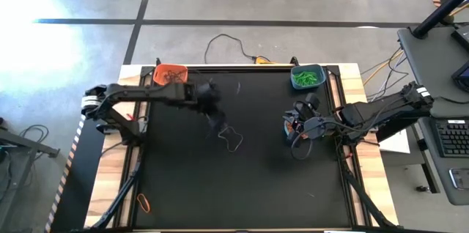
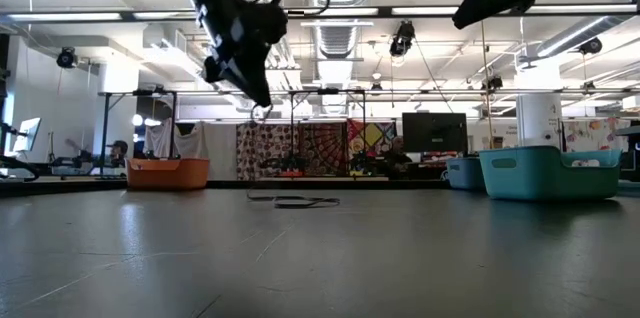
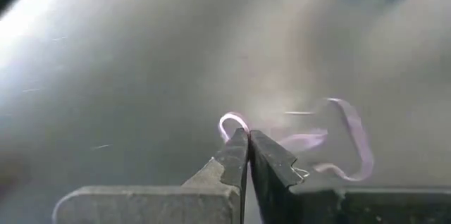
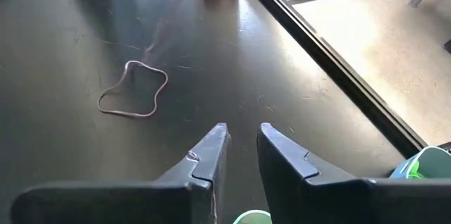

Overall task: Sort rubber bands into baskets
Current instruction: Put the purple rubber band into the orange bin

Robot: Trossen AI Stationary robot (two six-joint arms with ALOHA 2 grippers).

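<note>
Left gripper (image 3: 248, 146), raised above the black tabletop (image 1: 183, 182), pinches a thin pale rubber band (image 3: 232, 120); right gripper (image 4: 242, 143) waits, jaws slightly spread

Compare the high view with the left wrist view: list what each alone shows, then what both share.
Only the high view shows the orange plastic basket holding dark bands, the teal plastic basket holding green bands, a stray orange rubber band near the table's front edge, and the right gripper at the mat's right side.

Only the left wrist view shows the left gripper with fingers pressed together, pinching a loop of band.

Both share the thin pale rubber band and the black table mat.
</note>
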